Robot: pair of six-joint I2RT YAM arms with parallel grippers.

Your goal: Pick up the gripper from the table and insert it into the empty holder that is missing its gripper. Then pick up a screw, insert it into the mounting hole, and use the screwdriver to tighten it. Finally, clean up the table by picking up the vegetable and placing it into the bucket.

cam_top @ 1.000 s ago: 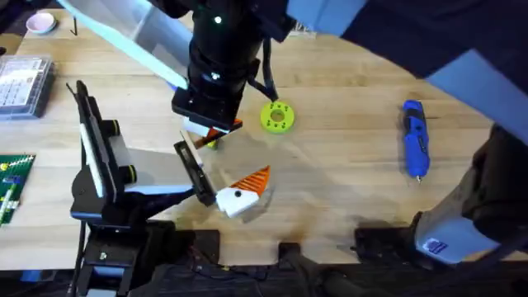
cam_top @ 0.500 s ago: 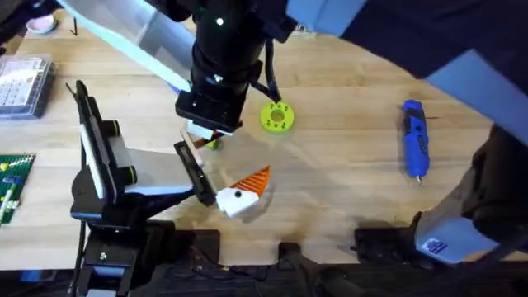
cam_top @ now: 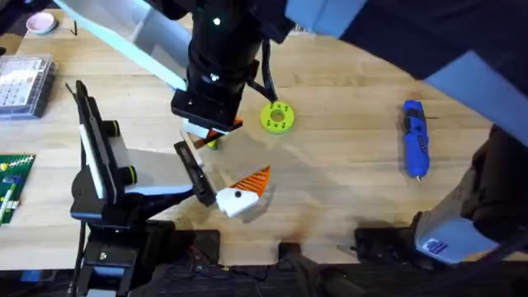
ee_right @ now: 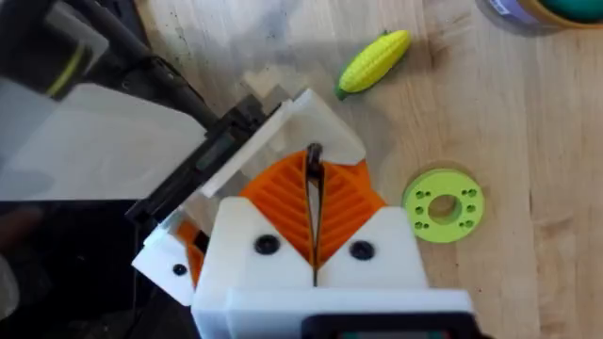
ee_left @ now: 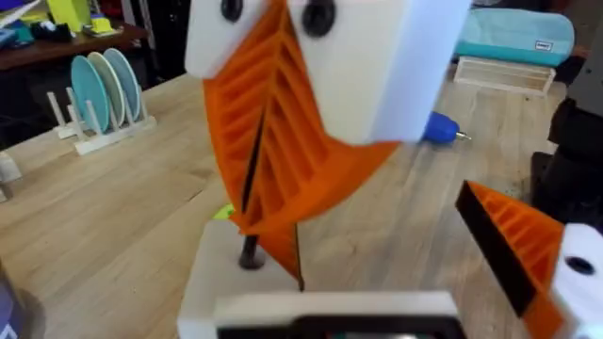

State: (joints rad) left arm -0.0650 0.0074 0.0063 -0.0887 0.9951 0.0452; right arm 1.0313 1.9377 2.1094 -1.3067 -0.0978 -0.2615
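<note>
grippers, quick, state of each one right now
Left gripper: open, holding nothing.
Right gripper: closed; whether it is holding anything cannot be told.

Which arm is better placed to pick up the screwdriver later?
Right, probably. The screwdriver lies on the right arm's side of the table, far from the left arm's base, with bare wood around it.

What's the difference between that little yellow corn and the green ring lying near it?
The corn is long and tapered, while the ring is flat and round. The corn is yellow with a green stem end; the ring is one shade of green all over. The corn looks solid, but the ring has a big centre hole with small holes around it. Both lie on the wooden table, apart from each other.
</note>
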